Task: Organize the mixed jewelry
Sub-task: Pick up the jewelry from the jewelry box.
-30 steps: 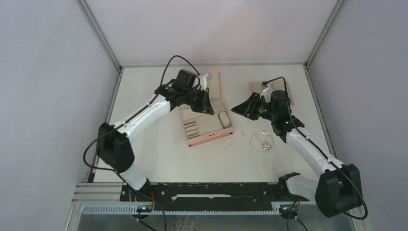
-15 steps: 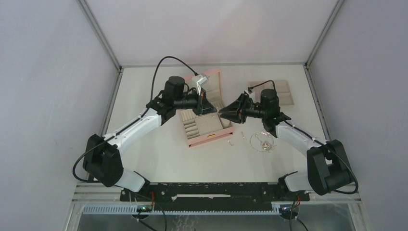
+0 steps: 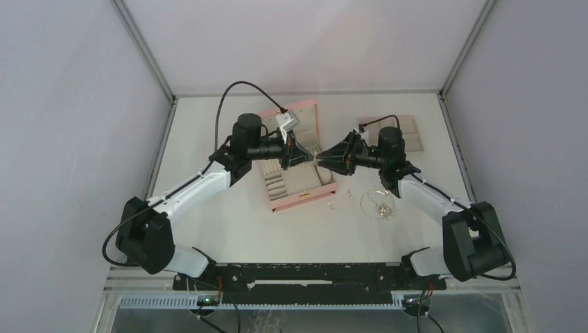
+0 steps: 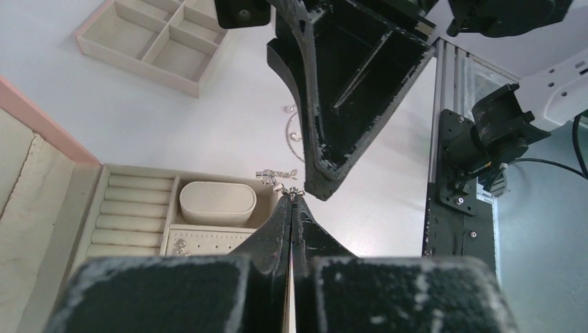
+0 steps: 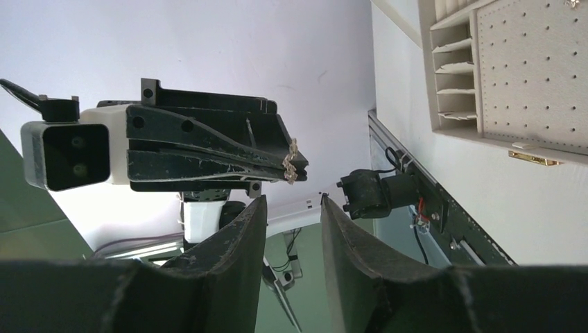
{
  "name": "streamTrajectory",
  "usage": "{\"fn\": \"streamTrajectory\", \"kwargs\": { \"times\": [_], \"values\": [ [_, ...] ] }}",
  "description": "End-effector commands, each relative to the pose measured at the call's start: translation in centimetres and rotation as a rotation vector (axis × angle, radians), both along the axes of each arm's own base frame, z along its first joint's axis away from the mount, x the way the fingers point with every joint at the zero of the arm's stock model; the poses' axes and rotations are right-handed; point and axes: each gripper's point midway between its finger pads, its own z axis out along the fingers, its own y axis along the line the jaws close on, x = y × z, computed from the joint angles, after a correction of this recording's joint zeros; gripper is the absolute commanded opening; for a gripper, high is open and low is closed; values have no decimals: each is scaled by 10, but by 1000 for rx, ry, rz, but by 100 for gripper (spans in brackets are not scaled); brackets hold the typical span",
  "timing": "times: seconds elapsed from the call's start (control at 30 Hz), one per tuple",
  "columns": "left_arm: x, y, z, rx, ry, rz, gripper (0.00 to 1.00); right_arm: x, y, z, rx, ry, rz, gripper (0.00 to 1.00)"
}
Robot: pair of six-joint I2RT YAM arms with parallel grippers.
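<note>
Silver bit, barely discernible, sits pinched in left gripper; right gripper gapes.

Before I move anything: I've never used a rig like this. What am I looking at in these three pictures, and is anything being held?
You are seeing two white-and-black robot arms bolted at the near edge of a white table. The wide picture comes from a fixed camera above and behind them. The other two come from a camera on each wrist, looking along that arm's own tool.

On the table sit an open pink quilted box with beige lining, a flat beige compartment tray, a thin looped silver chain and a few small silver bits.

The left tool is shut, pinching a tiny silver jewellery piece at its tips. The right tool is open and empty, facing the left one tip to tip by the box.
</note>
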Motion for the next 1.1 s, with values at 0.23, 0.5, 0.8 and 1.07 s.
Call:
{"fn": "streamTrajectory", "kwargs": {
  "times": [0.23,0.5,0.8,1.07],
  "values": [
    [-13,-1,36,-84,-124,-91,0,3,0,25,73,-113,28,40],
    [-14,-3,35,-93,-104,-105,0,-1,4,28,100,-130,74,34],
    [-11,-3,35,-95,-94,-100,0,-3,8,27,114,-131,99,29],
    [-11,-4,36,-98,-92,-102,0,-8,14,27,128,-132,132,28]
  ]
}}
